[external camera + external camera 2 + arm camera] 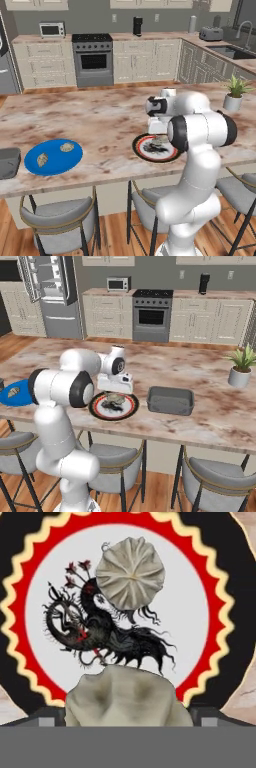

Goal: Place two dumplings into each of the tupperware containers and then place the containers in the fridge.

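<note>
Marble island | tool spread (wide) | dumpling between fingertips, above plate

Near dumpling cut by the hand view's bottom band, hiding the jaws' tips, black-and-red plate cropped at all edges, grey tub cut off at left base view's left edge, fridge cropped top left.

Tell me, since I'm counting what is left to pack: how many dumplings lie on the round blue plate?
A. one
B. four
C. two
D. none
C: in the left base view the blue plate carries two dumplings, one near its left side and one toward its back right.
</note>
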